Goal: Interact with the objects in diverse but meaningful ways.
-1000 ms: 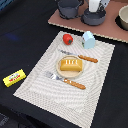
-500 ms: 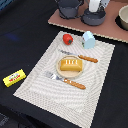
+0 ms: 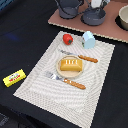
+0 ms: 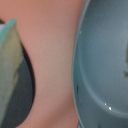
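An orange-yellow bread loaf (image 3: pixel 71 65) lies on a round tan plate (image 3: pixel 60 71) in the middle of the striped placemat (image 3: pixel 45 92). Beyond it stand a red tomato (image 3: pixel 67 38) and a pale blue-white carton (image 3: pixel 88 39). A yellow butter packet (image 3: pixel 14 77) lies off the mat at the exterior view's left. At the back, a dark grey frying pan (image 3: pixel 93 17) sits on a pink mat (image 3: pixel 107 27). My gripper (image 3: pixel 97 4) hangs just over that pan, mostly cut off by the frame edge. The wrist view shows a grey pan's rim (image 4: pixel 102 65) and inside over the pink mat, with a pale greenish object at the left edge.
A wooden-handled knife (image 3: pixel 82 57) and fork (image 3: pixel 67 80) flank the plate. A second dark pot (image 3: pixel 67 7) stands beside the pan, and a pale bowl (image 3: pixel 123 17) sits at the exterior view's far right. The table surface is black.
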